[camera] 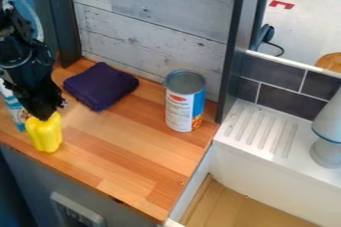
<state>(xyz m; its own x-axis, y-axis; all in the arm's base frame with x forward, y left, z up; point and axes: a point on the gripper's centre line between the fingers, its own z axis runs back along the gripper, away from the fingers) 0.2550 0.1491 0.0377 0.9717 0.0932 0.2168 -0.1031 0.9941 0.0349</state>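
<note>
In the camera view, the black end effector (45, 115) is at the top of the lobed yellow object (45, 134), near the front edge of the wooden table (126, 159), leftward; I cannot tell whether it is spread or pinching. The step looks like handling that object, so moving it calls for a secure hold, clear of the folded purple cloth (100, 85) by the back left corner.
</note>
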